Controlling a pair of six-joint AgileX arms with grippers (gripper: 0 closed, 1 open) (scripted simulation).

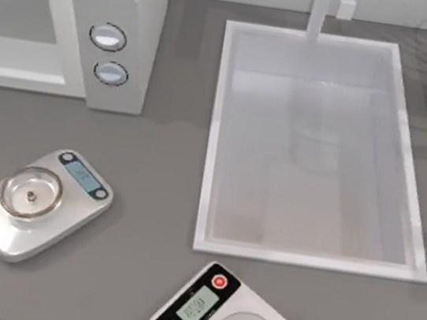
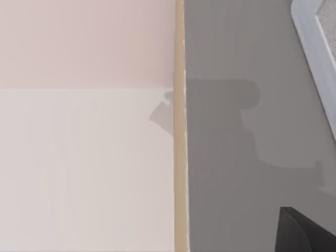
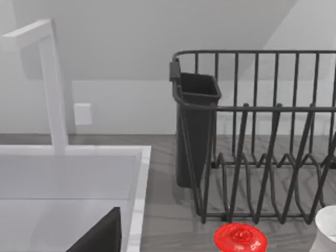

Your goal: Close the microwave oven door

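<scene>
**Door swing could catch the scale**

The microwave oven (image 1: 113, 26) sits at the desk's (image 1: 157, 168) far left; its grey recess looks uncovered, so the door (image 2: 86, 168) is probably the pale-framed grey panel at the upper right of the left wrist camera's view. A push off that panel could slip past it. A round-plate scale (image 1: 41, 201) lies near the front and might be clipped. Whether either end effector is apart or together, I cannot tell.
</scene>
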